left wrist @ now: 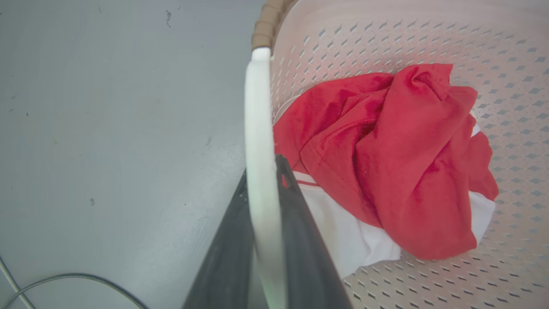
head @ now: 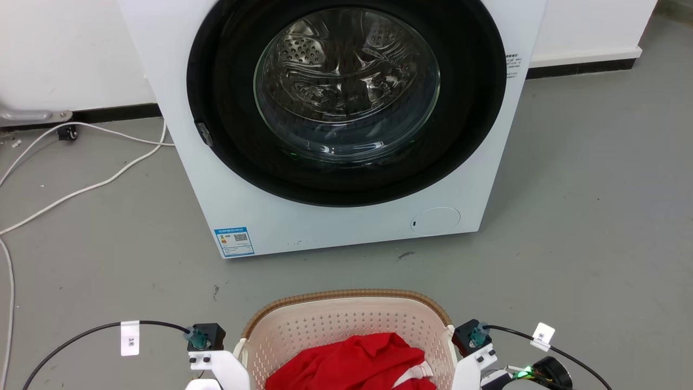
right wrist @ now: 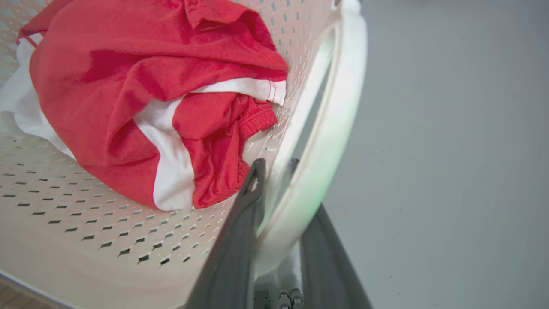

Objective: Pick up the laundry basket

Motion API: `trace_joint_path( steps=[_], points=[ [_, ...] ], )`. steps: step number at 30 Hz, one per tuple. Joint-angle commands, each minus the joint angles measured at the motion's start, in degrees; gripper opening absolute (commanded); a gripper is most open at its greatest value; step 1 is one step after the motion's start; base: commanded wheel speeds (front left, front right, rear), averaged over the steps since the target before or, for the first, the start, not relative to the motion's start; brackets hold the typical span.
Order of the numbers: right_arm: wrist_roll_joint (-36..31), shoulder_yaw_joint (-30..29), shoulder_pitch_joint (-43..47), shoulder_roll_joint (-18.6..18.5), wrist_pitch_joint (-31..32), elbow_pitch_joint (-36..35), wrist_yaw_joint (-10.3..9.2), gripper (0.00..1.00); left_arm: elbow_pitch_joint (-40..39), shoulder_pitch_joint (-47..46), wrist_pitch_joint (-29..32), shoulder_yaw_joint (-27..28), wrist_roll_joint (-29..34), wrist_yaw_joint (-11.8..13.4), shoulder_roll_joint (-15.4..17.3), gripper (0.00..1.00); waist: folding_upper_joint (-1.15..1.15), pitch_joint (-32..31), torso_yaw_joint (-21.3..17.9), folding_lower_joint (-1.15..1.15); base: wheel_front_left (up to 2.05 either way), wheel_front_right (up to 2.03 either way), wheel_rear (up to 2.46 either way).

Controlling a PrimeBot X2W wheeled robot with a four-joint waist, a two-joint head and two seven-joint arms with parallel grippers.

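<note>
The laundry basket (head: 346,319) stands low in the head view in front of the washing machine; it is cream and perforated, with a brown woven rim (head: 346,294). A red and white garment (head: 352,363) lies inside it. In the left wrist view my left gripper (left wrist: 262,165) has one dark finger on each side of the basket's white side handle (left wrist: 257,111), closed against it. My right gripper (right wrist: 276,162) clamps the opposite white handle (right wrist: 339,107) the same way. In the head view both wrists flank the basket's sides and the fingers are hidden.
A white front-loading washing machine (head: 227,179) with its round glass door (head: 346,86) shut stands just beyond the basket. White cables (head: 81,189) trail over the grey floor at the left. A wall with a dark skirting runs behind.
</note>
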Motion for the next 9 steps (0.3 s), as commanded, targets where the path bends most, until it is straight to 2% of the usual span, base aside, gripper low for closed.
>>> trace_joint_path(
  steps=[1,9],
  points=[
    [0.0,0.4,-0.5,0.3,-0.3,-0.1,0.75,0.0,-0.1,-0.9,-0.3,-0.2,0.0,0.0,0.5,0.0,0.0,0.0,0.0,0.0,0.0,0.0,0.0],
    [0.1,0.6,-0.3,0.3,-0.3,0.0,0.75,0.0,-0.1,-1.0,-0.3,-0.5,-0.4,0.0,0.6,0.0,0.0,0.0,0.1,0.0,0.0,0.0,0.0]
  ],
)
